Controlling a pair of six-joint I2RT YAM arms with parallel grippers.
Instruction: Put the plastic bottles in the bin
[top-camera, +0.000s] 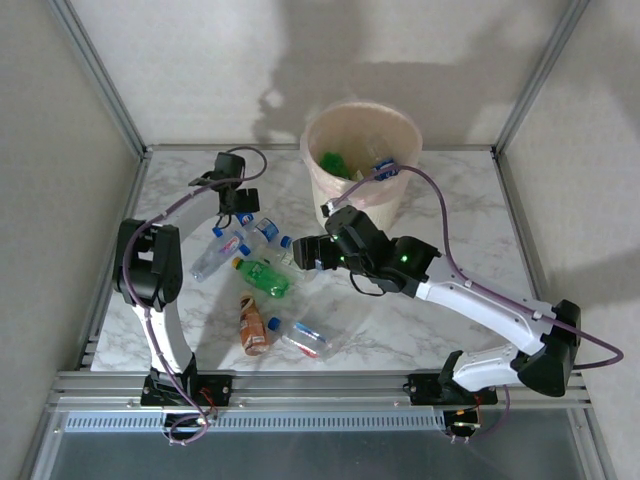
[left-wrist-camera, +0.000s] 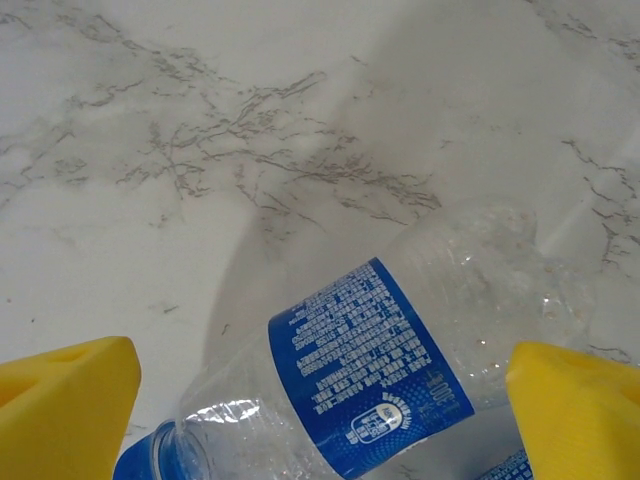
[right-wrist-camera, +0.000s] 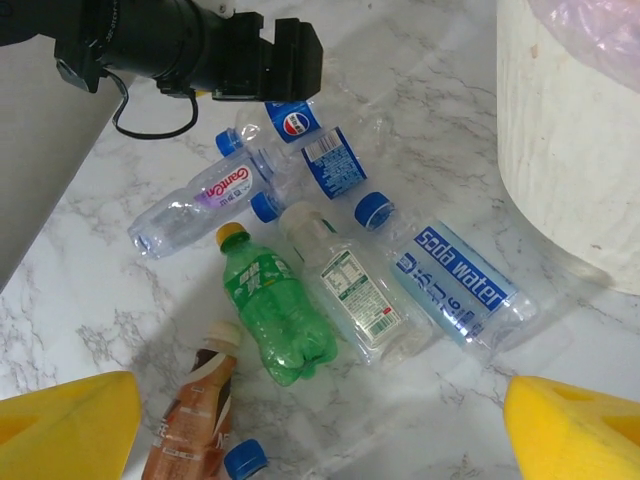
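Several plastic bottles (top-camera: 262, 277) lie on their sides in a loose cluster on the desk (top-camera: 455, 215), to the left of the bin (top-camera: 322, 195). At least two more, a green one (top-camera: 335, 162) among them, already sit inside its pinkish liner.

The left arm's jaws stand released and wide. Their yellow fingertips (left-wrist-camera: 62, 410) straddle a clear blue-labelled bottle (left-wrist-camera: 375, 375), which lies flat and is not yet pinched. The right arm's jaws are likewise spread and hold nothing. They hover over a green soda bottle (right-wrist-camera: 270, 320), an orange-brown labelled bottle (right-wrist-camera: 195, 410) and a "soda water" bottle (right-wrist-camera: 460, 290).

The bottles look empty, so they should be very light. Their thin, crinkled walls will probably dent under a squeeze rather than break. Being round and smooth, they are likely to roll or slip. The safest hold seems to be across the labelled middle of the barrel, square to its long axis.

The desk is a hard, glossy marble-patterned sheet, on which a nudged bottle would probably skid. Pale plain panels and aluminium posts close in the space, and soft shadows fall on the back wall.
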